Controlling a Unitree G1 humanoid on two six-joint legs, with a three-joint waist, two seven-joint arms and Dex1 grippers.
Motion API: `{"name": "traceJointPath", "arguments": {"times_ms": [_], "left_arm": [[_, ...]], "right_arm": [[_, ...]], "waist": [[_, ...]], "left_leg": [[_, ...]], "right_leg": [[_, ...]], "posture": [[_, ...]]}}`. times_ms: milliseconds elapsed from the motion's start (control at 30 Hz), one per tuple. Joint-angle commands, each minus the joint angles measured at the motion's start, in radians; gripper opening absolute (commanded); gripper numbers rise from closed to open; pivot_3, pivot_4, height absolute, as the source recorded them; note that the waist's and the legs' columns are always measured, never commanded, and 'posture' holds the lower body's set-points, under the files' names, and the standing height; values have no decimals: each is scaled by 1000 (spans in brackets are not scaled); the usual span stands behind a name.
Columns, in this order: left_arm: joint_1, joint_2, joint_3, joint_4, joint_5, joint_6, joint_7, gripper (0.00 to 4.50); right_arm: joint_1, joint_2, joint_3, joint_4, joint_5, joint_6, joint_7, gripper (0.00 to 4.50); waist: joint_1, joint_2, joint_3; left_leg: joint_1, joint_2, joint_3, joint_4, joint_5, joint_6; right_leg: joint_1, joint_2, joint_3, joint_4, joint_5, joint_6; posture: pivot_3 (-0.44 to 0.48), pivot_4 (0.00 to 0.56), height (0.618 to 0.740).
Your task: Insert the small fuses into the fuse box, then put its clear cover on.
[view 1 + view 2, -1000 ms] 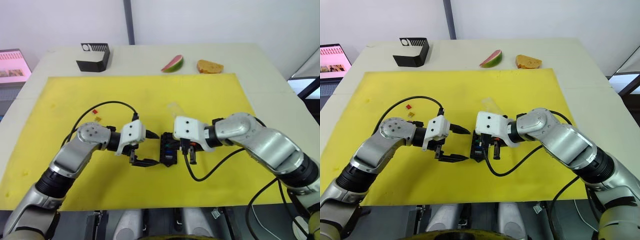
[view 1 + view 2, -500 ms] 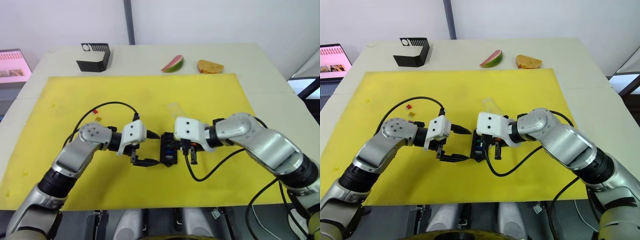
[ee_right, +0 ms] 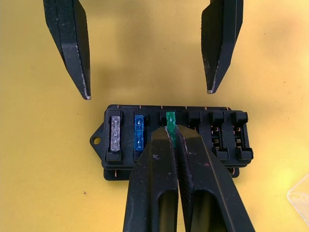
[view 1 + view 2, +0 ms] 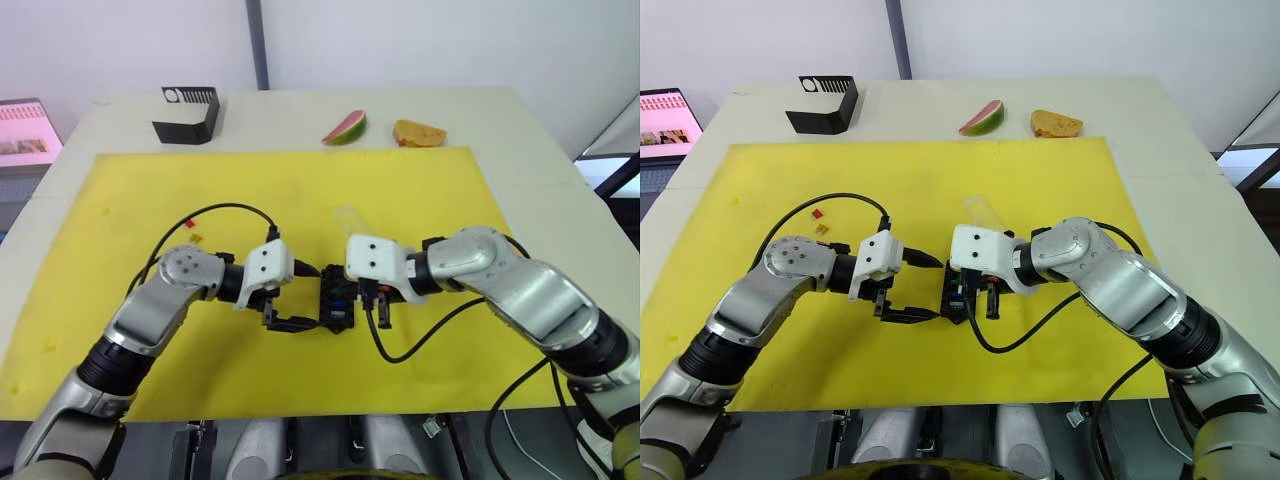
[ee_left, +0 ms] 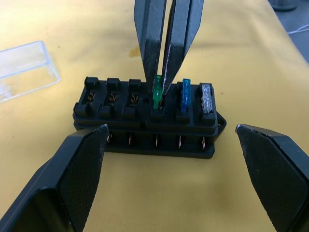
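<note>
Standing upright in the fuse box [image 5: 147, 116], the green fuse [image 5: 157, 94] is pinched by the right gripper [image 3: 174, 133]. Left gripper [image 5: 169, 159] gapes wide (box just beyond its fingertips). Box's long axis runs six to twelve o'clock in the head view.

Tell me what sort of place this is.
Probably a robot test bench in a lab, not a real workshop: a yellow mat covers a pale table, toy-like food pieces sit at the far edge, and the right gripper pushes a green fuse into a loose fuse box.
</note>
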Motion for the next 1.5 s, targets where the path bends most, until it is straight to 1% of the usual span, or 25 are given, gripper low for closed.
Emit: {"name": "traceJointPath", "arguments": {"times_ms": [33, 300, 867, 1300, 1500], "left_arm": [[-14, -5, 14, -17, 2, -9, 2, 4449], [-16, -14, 16, -11, 8, -14, 6, 4449], [-29, -32, 18, 3, 20, -12, 8, 4449], [-20, -39, 10, -2, 24, -20, 13, 4449], [-12, -33, 12, -6, 25, -25, 12, 4449]], "right_arm": [[-24, 8, 14, -4, -13, 10, 10, 0], [-21, -20, 25, -19, -22, 25, 40, 0], [-17, 1, 30, -3, -34, 43, 33, 0], [-43, 18, 2, -50, 24, 145, 35, 0], [-34, 11, 24, -29, -2, 119, 15, 0]], "waist": [[0, 0, 0], [1, 0, 0], [0, 0, 0], [2, 0, -1], [1, 0, -1]], "left_leg": [[0, 0, 0, 0, 0, 0], [0, 0, 0, 0, 0, 0], [0, 0, 0, 1, 0, 0], [0, 0, 0, 1, 1, -1], [0, 0, 0, 1, 1, -1]], "right_leg": [[0, 0, 0, 0, 0, 0], [0, 0, 0, 0, 0, 0], [0, 0, 0, 0, 0, 0], [1, 0, 0, 0, 0, 0], [0, 0, 0, 0, 0, 0]], "posture": [[0, 150, 740], [0, 150, 740], [0, 150, 740], [0, 150, 740], [0, 150, 740]]}}
